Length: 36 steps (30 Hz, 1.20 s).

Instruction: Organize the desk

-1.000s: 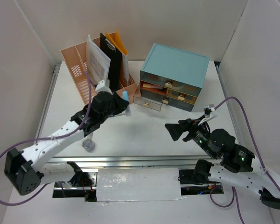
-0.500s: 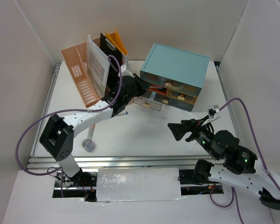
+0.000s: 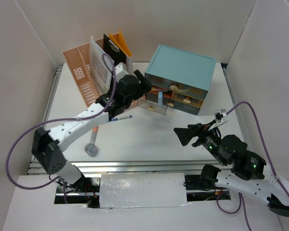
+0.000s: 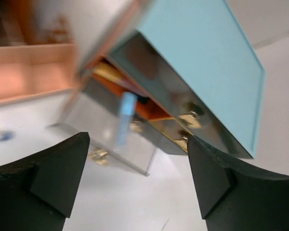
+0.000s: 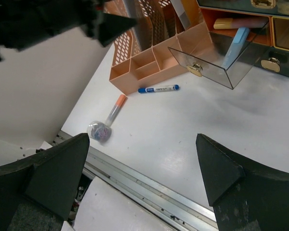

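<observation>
Large white flat tabletop desk [image 3: 149, 137] fills the centre of the top view, with aluminium rails at its edges and white panel walls around it. The teal box-shaped drawer cabinet [image 3: 183, 67] is seated at its upper right, with one clear plastic drawer [image 3: 151, 103] pulled out at the cabinet's lower left. A light blue stick [image 4: 126, 118] is seen leaning in that drawer, top end above the rim. Left gripper [image 4: 138, 144] is held just beside the drawer, fingers wide apart, nothing between them, stick not touched. Step judged: back out, then drawer to be shut. Retreat is best made up and away so the stick isn't clipped. The stick should probably be laid flat first, else a jam against the cabinet frame is likely. Right gripper [image 5: 142, 139] is parked at lower right, fingers apart, empty. Still to be sorted, by the look of it: blue marker pen [image 5: 158, 89] just in front of the pink slotted plastic file organizer [image 3: 79, 67], plus orange-capped pen [image 5: 115, 108] and small clear round tub [image 5: 98, 131] at lower left near the rail.
</observation>
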### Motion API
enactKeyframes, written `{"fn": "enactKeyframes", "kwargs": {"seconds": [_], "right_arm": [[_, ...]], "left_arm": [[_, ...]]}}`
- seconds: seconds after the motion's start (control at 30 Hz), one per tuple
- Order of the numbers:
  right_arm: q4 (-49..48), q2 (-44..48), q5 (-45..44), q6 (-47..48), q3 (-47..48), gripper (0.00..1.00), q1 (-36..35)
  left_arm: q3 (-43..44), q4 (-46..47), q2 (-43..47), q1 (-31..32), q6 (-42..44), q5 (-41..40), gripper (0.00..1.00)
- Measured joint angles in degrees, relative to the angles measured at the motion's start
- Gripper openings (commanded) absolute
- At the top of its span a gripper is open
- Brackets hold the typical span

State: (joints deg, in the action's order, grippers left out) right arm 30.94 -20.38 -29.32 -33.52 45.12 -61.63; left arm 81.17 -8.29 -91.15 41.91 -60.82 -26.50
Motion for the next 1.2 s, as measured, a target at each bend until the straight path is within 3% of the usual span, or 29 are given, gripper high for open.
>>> {"fn": "enactKeyframes", "kwargs": {"seconds": [0.17,0.3,0.43,0.57,0.73,0.97,1.1,1.2], "right_arm": [[-0.52,-0.22,0.46,0.2,-0.04,1.0,0.0],[-2.01,-1.31,1.49,0.28,-0.24,1.0,0.0],[-3.89,-3.15,2.82,0.52,-0.52,1.0,0.0],[-4.92,-5.31,4.55,0.76,-0.5,1.0,-0.02],[-5.07,-5.99,6.12,0.98,-0.5,1.0,-0.02],[-5.07,-3.96,6.16,1.05,-0.5,1.0,0.0],[-5.03,-3.04,6.03,1.05,-0.5,1.0,-0.02],[-4.85,-3.04,5.95,1.09,-0.5,1.0,-0.02]], "left_arm": [[-0.63,-20.41,12.5,-1.6,-4.48,-11.96,0.99],[-13.18,-25.29,22.91,-12.55,-3.54,-11.58,1.0],[-27.36,-26.99,24.57,-23.76,-0.11,-8.57,1.0],[-36.57,-24.02,21.55,-28.02,2.8,-5.64,0.99],[-47.74,-11.61,22.88,-28.68,8.33,-1.18,1.0],[-45.53,-3.82,13.16,-29.05,11.08,2.82,0.99],[-43.52,-3.67,9.73,-29.53,10.58,2.19,0.63],[-43.8,-3.96,9.97,-29.75,10.16,2.51,0.57]]}}
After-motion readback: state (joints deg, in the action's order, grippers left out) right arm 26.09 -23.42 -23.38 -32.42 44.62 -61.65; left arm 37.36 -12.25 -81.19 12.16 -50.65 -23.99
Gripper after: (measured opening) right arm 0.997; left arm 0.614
